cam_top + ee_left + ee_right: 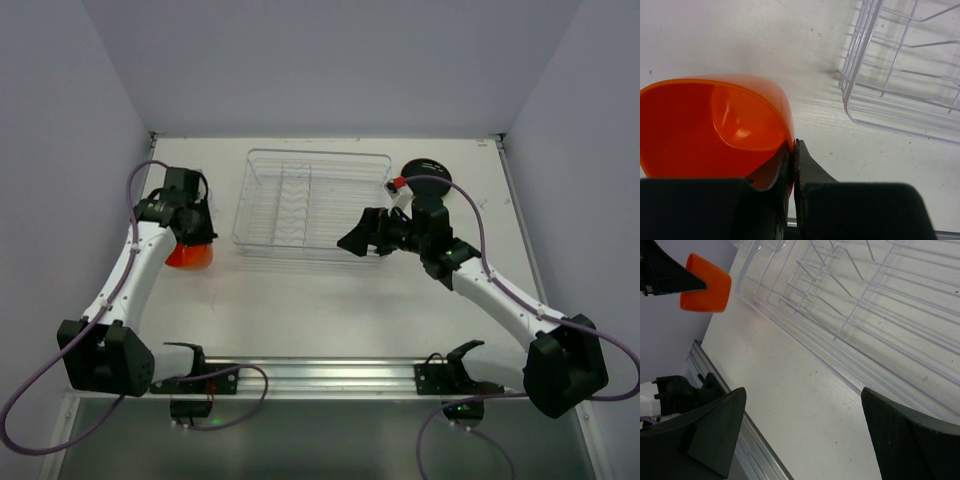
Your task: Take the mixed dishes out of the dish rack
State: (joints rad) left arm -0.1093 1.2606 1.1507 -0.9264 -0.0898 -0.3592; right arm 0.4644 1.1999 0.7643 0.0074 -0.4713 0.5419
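Note:
The dish rack [310,205] is a clear wire basket at the table's middle back, and I see no dishes in it. My left gripper [190,232] is left of the rack, shut on the rim of an orange cup [188,256]. In the left wrist view the fingers [792,165] pinch the cup's wall [710,125], with the rack's corner [865,100] to the right. My right gripper [358,238] is open and empty at the rack's front right corner. A black plate [428,172] lies right of the rack, partly behind the right arm.
The right wrist view shows the rack's wires [865,305], the orange cup [705,284] far left and the bare table [805,400] between the open fingers. An aluminium rail [320,375] runs along the near edge. Walls close in on three sides.

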